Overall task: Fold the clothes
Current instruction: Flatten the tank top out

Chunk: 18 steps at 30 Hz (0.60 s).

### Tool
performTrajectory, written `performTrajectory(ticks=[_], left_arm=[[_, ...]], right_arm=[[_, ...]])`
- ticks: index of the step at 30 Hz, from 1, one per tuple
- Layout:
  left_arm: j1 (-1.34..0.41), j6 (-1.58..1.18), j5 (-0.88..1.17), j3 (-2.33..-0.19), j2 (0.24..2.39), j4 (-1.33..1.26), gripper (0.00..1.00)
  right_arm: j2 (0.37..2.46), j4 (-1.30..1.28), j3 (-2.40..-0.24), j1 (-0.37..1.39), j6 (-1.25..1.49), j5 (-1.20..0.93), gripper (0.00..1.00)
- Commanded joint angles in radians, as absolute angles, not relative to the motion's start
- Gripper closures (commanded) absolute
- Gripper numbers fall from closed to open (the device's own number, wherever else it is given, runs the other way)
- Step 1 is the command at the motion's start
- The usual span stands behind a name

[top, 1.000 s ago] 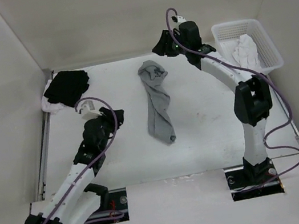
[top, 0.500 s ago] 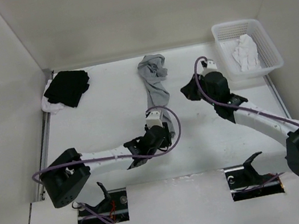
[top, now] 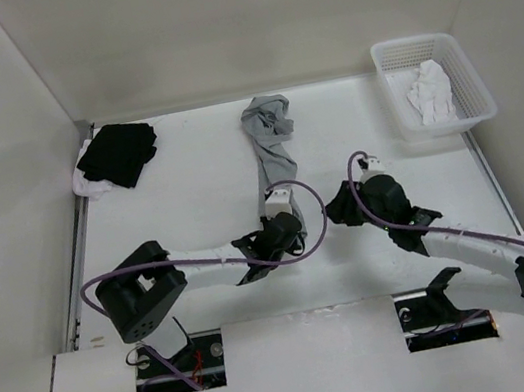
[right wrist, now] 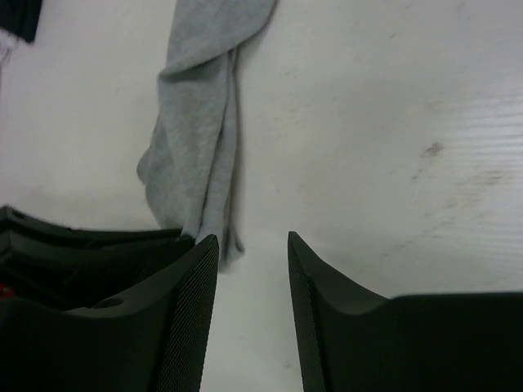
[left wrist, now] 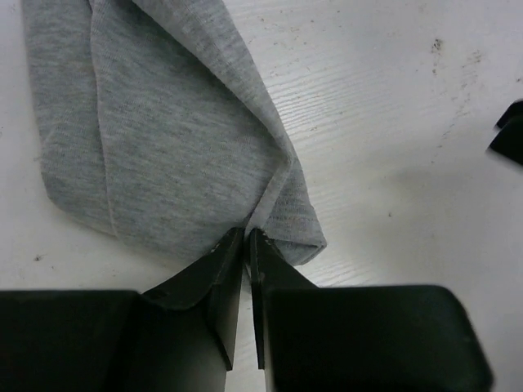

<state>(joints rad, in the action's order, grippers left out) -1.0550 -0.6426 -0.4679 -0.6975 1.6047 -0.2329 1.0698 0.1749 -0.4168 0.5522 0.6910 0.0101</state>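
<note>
**Left claw is finally biting the near end of the grey shirt**

A second ago both arms were parked well away: the left one out left, the right one up by the basket [top: 464,69]. Now they're both sitting at the near end of the grey shirt [top: 273,153], which is lying bunched in a long strip down the middle of the table [top: 188,179], its far end crumpled. It's also sitting a bit farther back than before.

The left claw [left wrist: 245,233] is pinching shut on the near hem, right at a fold. The right claw [right wrist: 252,238] is hanging open just right of that same end, gripping nothing.

So I'm reading this as the pickup starting, not folding yet. The shirt is still needing to be spread flat, and the right claw is probably needing its own corner first.
</note>
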Motion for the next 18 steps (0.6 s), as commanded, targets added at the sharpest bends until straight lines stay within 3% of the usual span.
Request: performTrajectory(ticks=[1, 9, 18], left_arm=[[-1.05, -0.637, -0.491, -0.729, 1.545, -0.224, 0.94], [-0.954, -0.678, -0.419, -0.589, 1.292, -0.21, 0.96], [-0.861, -0.713, -0.302, -0.523, 1.258, -0.244, 0.97]], right_arm=[[1.121, 0.285, -0.425, 0.666, 0.713, -0.057, 0.54], [1.399, 0.391, -0.529, 0.811, 0.715, -0.077, 0.54], [1.516, 0.41, -0.637, 0.847, 0.71, -0.02, 0.56]])
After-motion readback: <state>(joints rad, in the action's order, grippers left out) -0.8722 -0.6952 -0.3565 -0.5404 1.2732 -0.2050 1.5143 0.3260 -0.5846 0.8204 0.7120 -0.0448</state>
